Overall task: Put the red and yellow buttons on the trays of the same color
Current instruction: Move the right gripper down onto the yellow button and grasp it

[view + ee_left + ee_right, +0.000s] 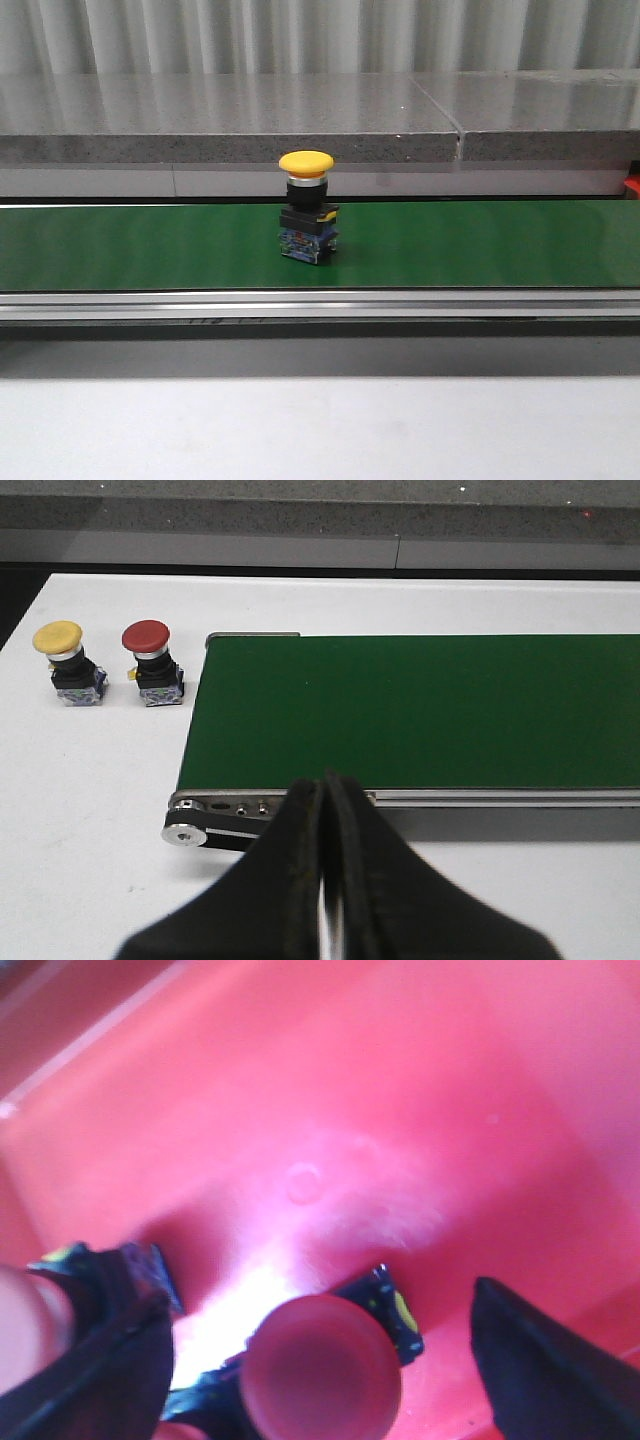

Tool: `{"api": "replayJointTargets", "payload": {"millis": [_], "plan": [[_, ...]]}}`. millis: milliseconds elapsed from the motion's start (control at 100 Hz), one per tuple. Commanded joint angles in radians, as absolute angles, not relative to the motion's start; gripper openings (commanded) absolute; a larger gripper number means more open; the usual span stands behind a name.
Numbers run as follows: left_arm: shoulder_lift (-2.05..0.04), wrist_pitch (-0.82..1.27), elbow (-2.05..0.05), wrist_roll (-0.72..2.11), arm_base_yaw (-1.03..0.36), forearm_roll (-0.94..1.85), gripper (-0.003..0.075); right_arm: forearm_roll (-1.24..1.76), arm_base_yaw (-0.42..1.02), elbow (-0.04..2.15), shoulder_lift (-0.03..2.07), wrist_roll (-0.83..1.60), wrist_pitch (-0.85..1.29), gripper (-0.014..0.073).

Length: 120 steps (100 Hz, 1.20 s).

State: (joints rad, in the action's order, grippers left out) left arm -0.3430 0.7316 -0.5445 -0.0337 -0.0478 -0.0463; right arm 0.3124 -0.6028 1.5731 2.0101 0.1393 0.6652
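A yellow button [306, 215] stands upright on the green conveyor belt [480, 245] in the middle of the front view; neither gripper shows there. In the left wrist view my left gripper [326, 802] is shut and empty, hovering over the belt's near rail. Beyond the belt's end, another yellow button [64, 662] and a red button [150, 662] stand side by side on the white table. My right gripper [315, 1305] hangs open inside the red tray [420, 1110]. A red button [322, 1375] lies on the tray floor between the fingers, clear of both. No yellow tray is in view.
A second red button [40, 1310] lies in the tray, partly behind one right finger [100, 1360]. A grey stone ledge [230, 130] runs behind the belt. The belt's metal end roller [190, 830] is close to the left gripper. A sliver of red [632, 187] shows at the far right.
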Motion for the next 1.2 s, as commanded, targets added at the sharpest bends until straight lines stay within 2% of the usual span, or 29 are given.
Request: {"api": "replayJointTargets", "payload": {"millis": [0,290,730,890,1190], "plan": [[-0.35,0.659,-0.571,-0.045,-0.055,-0.041,-0.0021,0.336,-0.609,1.62,1.892,0.145,0.641,0.0646],[-0.35,0.659,-0.571,-0.045,-0.055,-0.041,-0.0021,0.396,-0.525,1.61,1.695,0.26,0.701,0.0646],[-0.35,0.659,-0.571,-0.045,-0.055,-0.041,-0.0021,0.399,-0.166,1.263,1.316,0.472,0.877,0.0646],[-0.35,0.659,-0.571,-0.045,-0.055,-0.041,-0.0021,0.393,-0.052,1.196,1.307,0.542,0.951,0.0646],[-0.35,0.659,-0.571,-0.045,-0.055,-0.041,-0.0021,0.391,0.171,1.179,1.348,0.546,0.938,0.0646]]}}
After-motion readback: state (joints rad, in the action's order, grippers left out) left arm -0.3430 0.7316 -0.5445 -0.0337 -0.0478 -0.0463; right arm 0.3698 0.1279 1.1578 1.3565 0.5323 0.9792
